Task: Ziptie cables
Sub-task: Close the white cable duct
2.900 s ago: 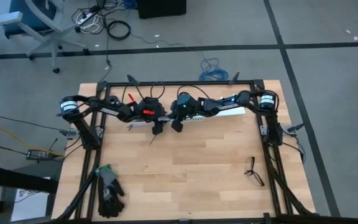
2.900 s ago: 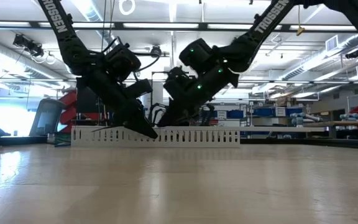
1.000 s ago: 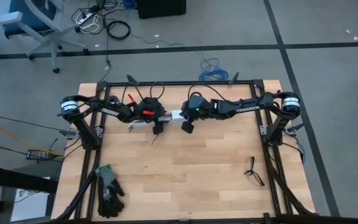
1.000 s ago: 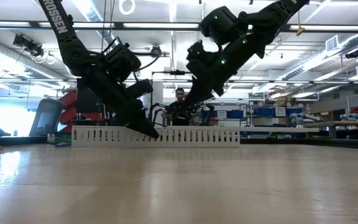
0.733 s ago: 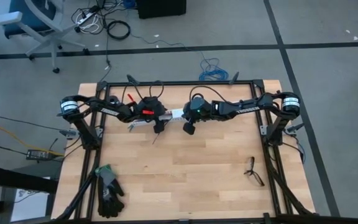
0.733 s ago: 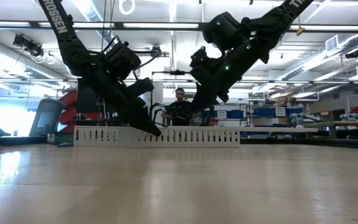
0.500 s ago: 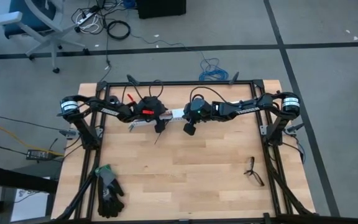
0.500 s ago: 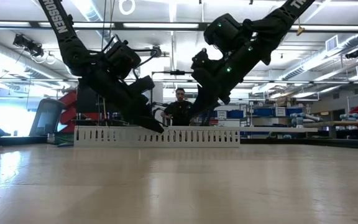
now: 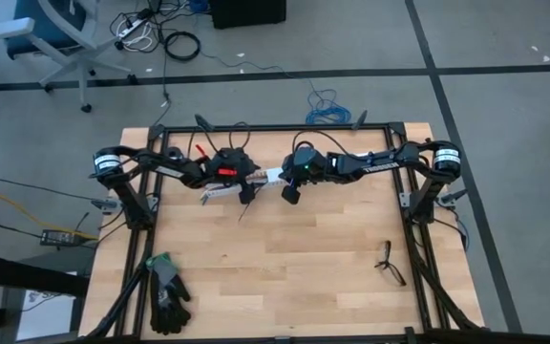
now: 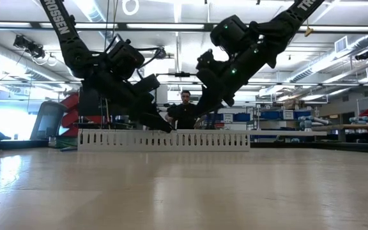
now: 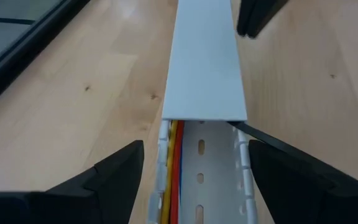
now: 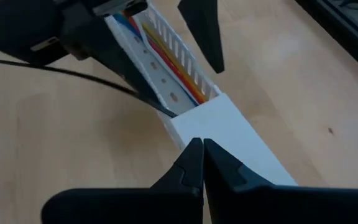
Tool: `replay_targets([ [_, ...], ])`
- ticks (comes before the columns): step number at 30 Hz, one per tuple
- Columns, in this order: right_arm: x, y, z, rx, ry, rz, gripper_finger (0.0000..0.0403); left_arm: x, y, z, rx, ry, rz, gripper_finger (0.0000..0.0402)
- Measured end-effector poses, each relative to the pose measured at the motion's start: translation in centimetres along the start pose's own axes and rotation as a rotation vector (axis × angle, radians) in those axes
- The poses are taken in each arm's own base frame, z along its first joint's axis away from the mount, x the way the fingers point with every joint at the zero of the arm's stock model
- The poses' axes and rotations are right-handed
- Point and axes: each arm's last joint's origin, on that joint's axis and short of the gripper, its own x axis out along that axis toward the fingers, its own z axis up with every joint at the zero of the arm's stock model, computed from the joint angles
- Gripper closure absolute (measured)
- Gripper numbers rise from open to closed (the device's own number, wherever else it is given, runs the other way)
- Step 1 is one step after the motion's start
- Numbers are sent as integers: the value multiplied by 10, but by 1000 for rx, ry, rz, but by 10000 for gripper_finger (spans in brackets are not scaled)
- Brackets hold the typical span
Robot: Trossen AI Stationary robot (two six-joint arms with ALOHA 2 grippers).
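duct: white slotted duct (image 10: 197, 139) is my ref. Since ~1 s ago it has slid a little sideways in low view; half still capped by cover (image 11: 204, 68).
L grip: left gripper (image 11: 196, 149) straddles open end of duct, fingers apart, one each side of the walls. I see a gap at one wall, other side close; not clamped, as far as I can tell. It has tipped up a bit off the duct vs 1 s ago.
R grip: right gripper (image 12: 202, 144) has pulled up off the duct since ~3 s ago. Now hangs just above the cover's end, fingers pressed together, holding nothing.
cables: the cables (image 11: 174, 174) lie inside the duct along one wall, running under the cover.
ziptie: the ziptie (image 12: 73, 78) pokes out sideways from duct right where the cover ends; far end free over the table. Can't tell if it goes round the wires.
meaning: my read is both grippers have let go. No tie cinched yet, so the main step is still to do.
risk: duct slides easily, so any nudge could shift the tie.
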Motion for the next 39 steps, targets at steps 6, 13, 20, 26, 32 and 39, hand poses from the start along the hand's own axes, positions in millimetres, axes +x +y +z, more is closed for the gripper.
replay_targets([
  [6,0,-1,0,-1,-2,-2,403,13,-1,-8,-19,60,-44,104],
  [13,0,-1,0,-1,-1,7,403,28,1,-5,-14,70,-49,105],
  [20,1,-7,-2,16,30,-1,403,31,1,-6,-11,84,-53,134],
  [26,5,-21,-8,64,74,-25,403,31,1,-6,-12,82,-53,154],
  [32,53,-22,-7,88,98,135,403,31,1,-6,-14,87,-53,154],
  [39,54,2,21,-96,-101,125,403,31,1,-6,-14,89,-53,153],
])
